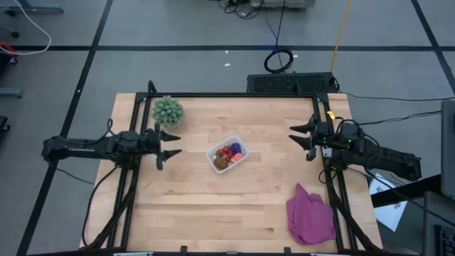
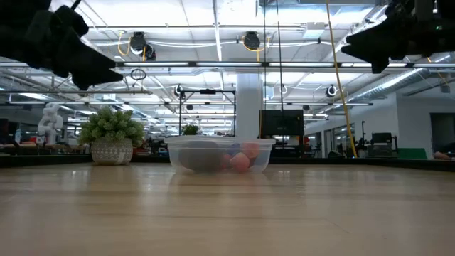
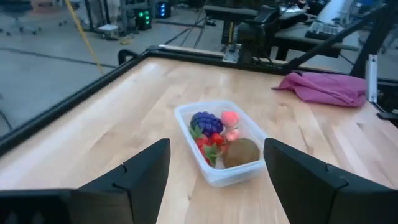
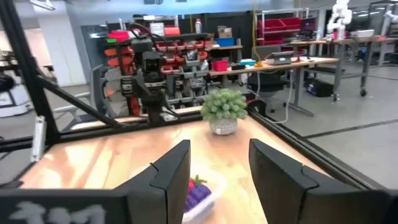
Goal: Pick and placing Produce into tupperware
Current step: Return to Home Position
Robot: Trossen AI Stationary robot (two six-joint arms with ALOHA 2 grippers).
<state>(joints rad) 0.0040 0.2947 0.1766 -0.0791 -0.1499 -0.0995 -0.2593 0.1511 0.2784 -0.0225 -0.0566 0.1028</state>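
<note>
The clear tupperware stands on its base at the middle of the wooden table. In it lie the produce: a brown round fruit, a purple cluster, and small red and pink ones. My left gripper hovers open above the table, left of the tub, and points level toward it. My right gripper hovers open to the tub's right, with a narrower gap, and also faces it. Neither gripper holds anything. In the low view both grippers hang high above the tub.
A green spiky plant in a small pot stands at the far left corner. A crumpled purple cloth lies at the near right. A black frame rail runs around the table's edges. Bare wood lies between the tub and the near edge.
</note>
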